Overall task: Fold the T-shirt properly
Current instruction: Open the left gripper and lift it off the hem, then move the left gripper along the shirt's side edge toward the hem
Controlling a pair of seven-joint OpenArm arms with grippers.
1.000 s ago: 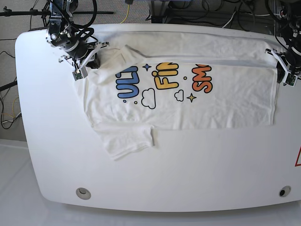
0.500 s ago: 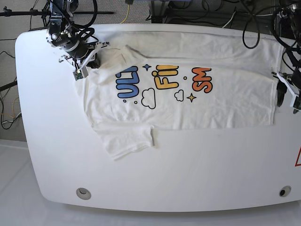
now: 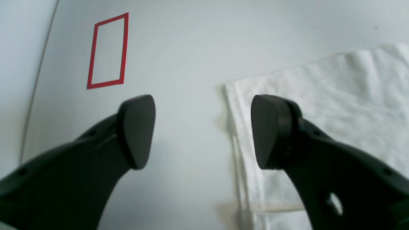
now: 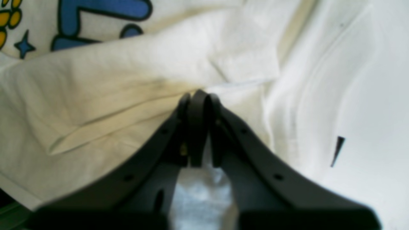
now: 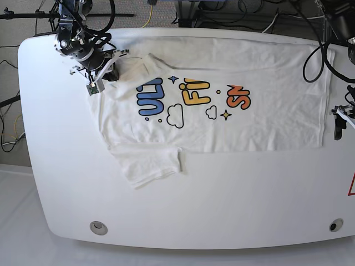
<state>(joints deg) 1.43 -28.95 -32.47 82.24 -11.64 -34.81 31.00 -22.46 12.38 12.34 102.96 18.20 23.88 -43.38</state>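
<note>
The white cotton T-shirt [image 5: 216, 100] with blue, yellow and orange letters lies spread on the white table [image 5: 233, 194]. The left gripper [image 3: 201, 131] stands wide apart just beside its hem. The right gripper [image 4: 199, 99] is clamped on a fold near the blue letters.

My left fingers [image 3: 137, 131] stand wide apart over the pale bench [image 3: 191, 48], with nothing between their dark pads. I take the red outlined rectangle [image 3: 108, 51] marked on the bench as my landmark: it lies beyond my one finger, toward the upper edge of my sight, and well apart from the cloth. The T-shirt [image 3: 319, 102] lies across from that rectangle, a white, faintly wrinkled sheet with a straight hemmed edge facing the mark. My other finger [image 3: 271, 131] hangs above that edge, over the cloth's border. Bare bench separates rectangle and hem.
</note>
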